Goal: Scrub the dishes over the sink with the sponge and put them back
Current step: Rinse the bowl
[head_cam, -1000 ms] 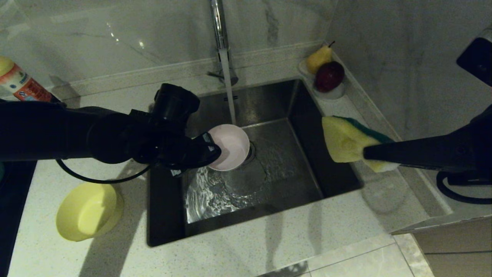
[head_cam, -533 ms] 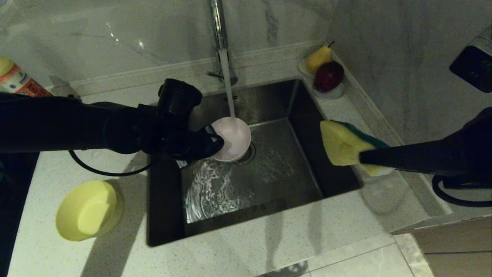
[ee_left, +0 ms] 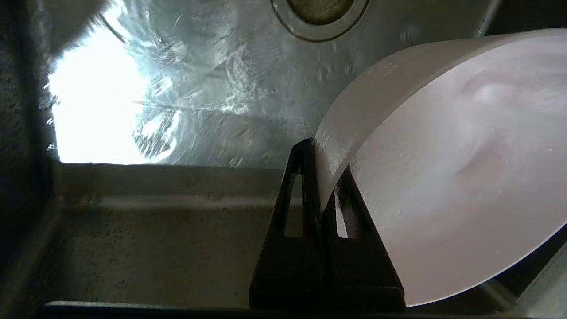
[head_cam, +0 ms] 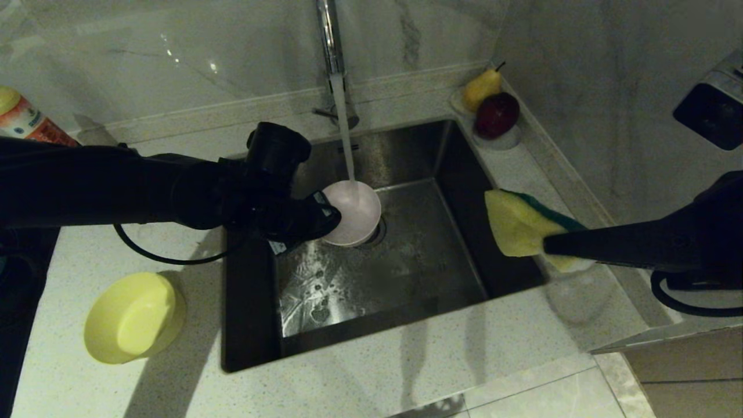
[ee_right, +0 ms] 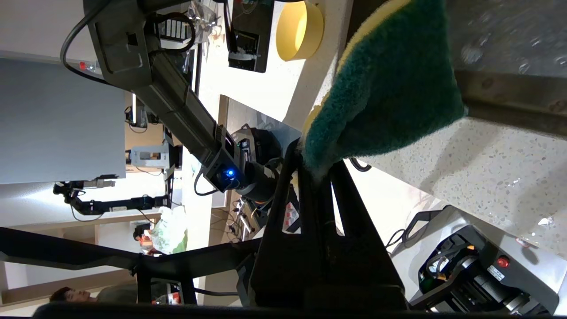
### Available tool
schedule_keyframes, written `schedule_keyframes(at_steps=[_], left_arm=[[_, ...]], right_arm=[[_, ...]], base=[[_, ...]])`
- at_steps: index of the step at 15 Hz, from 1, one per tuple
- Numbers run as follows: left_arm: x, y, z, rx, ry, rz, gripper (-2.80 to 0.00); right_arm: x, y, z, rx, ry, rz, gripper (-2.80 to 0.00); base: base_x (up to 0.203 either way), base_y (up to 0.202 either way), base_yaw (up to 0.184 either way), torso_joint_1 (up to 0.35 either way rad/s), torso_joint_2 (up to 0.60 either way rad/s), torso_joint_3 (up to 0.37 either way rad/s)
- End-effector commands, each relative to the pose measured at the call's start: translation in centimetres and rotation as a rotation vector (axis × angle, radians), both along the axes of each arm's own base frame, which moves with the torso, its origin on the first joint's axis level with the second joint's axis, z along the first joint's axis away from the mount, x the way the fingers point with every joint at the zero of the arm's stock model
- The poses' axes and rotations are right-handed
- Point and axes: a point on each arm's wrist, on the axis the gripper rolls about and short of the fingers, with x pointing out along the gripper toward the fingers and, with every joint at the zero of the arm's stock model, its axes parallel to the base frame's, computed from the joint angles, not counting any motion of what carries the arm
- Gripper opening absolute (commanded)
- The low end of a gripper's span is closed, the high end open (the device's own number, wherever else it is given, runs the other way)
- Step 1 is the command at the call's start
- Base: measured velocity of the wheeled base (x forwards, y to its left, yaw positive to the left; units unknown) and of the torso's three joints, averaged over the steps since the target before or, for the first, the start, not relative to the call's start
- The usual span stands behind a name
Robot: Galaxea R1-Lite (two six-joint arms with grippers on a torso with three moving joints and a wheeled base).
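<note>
Over on the far left a bottle [head_cam: 23, 119] with an orange label stands at the back of the counter [head_cam: 371, 377], and nearer the front edge the yellow bowl [head_cam: 134, 317] sits alone on the stone, well apart from the sink [head_cam: 249, 325]. Moving in, the left arm reaches across the counter and its left gripper [head_cam: 325, 217] is clamped tight on the rim of the pink bowl [head_cam: 354, 212]; the wrist view shows the two fingers [ee_left: 305, 195] pinching the bowl's wall, one inside and one outside. That bowl hangs tilted above the drain [ee_left: 320, 15], and a thin stream from the tap [head_cam: 329, 35] is running straight into it, with water spread over the steel floor below. On to the right: the right gripper [head_cam: 551, 247] is closed on the sponge [head_cam: 519, 223], yellow side up and green side underneath, held over the sink's right rim and apart from the bowl. Back in the far right corner, a pear [head_cam: 482, 87] and a dark red fruit [head_cam: 497, 114] rest on a small white dish [head_cam: 505, 141].
</note>
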Motion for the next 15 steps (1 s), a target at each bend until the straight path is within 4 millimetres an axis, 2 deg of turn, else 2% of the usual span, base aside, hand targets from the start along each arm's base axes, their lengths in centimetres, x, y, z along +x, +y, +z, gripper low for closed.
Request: schedule_keyframes(at_steps=[1, 4, 7, 9, 12, 15], left_arm=[[-0.7, 0.3, 0.8, -0.009, -0.009, 0.001, -2.8], [-1.9, 0.1, 1.5, 0.017, 0.004, -0.012, -2.8], [-3.3, 1.1, 2.6, 0.101, -0.037, 0.051, -2.8], [-4.7, 2.0, 3.6, 0.235, -0.107, 0.113, -2.8], [-6.2, 3.1, 5.6, 0.315, -0.249, 0.176, -2.8], [-6.8, 3.7, 4.7, 0.41, -0.396, 0.194, -2.8]], right_arm=[[-0.1, -0.1, 0.1, 0.004, 0.0, 0.004, -2.8], [-0.4, -0.3, 0.4, 0.013, -0.009, 0.004, -2.8], [0.0, -0.5, -0.3, 0.01, -0.003, -0.015, -2.8], [0.0, -0.5, -0.9, 0.011, -0.002, -0.016, -2.8], [-0.2, -0.7, -1.2, 0.011, -0.003, -0.019, -2.8], [-0.5, -0.8, -1.5, 0.008, 0.002, -0.02, -2.8]], base=[[0.0, 0.0, 0.0, 0.0, 0.0, 0.0], [0.0, 0.0, 0.0, 0.0, 0.0, 0.0], [0.0, 0.0, 0.0, 0.0, 0.0, 0.0], [0.0, 0.0, 0.0, 0.0, 0.0, 0.0], [0.0, 0.0, 0.0, 0.0, 0.0, 0.0], [0.0, 0.0, 0.0, 0.0, 0.0, 0.0]])
